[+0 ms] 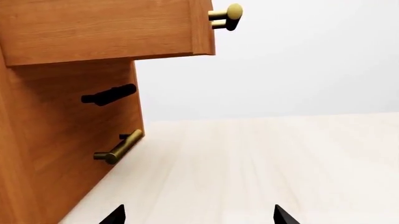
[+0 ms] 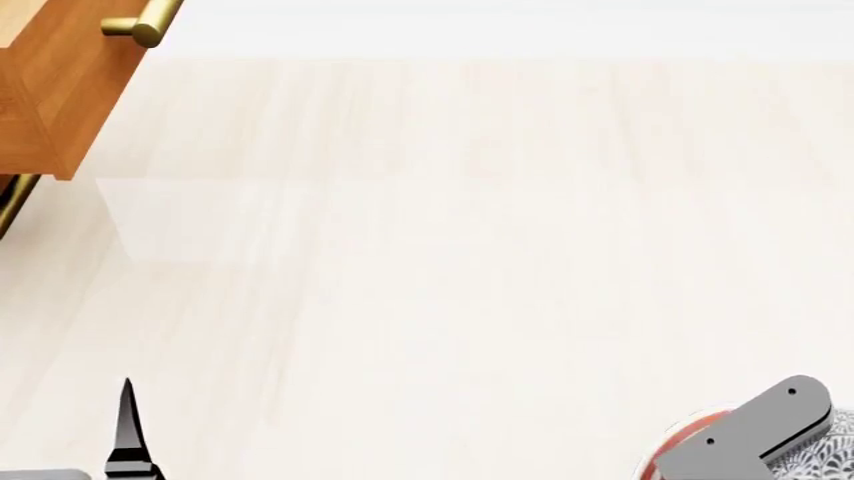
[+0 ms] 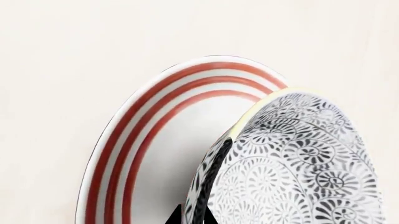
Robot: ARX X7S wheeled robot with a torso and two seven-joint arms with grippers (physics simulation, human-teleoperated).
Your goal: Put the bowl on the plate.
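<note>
the right end effector [image 3: 192, 215] is clamped on the bowl [image 3: 293, 172] rim, bowl over the plate [image 3: 134, 140]. released tilted or off-centre, it may tip or slide off. left end effector [image 1: 198, 215] is apart.

A home kitchen, likely: a wooden cabinet [image 1: 74, 116] with brass handles [image 1: 118, 148] (one drawer [image 1: 106, 28] open) at the pale counter's [image 2: 467, 250] left edge.
</note>
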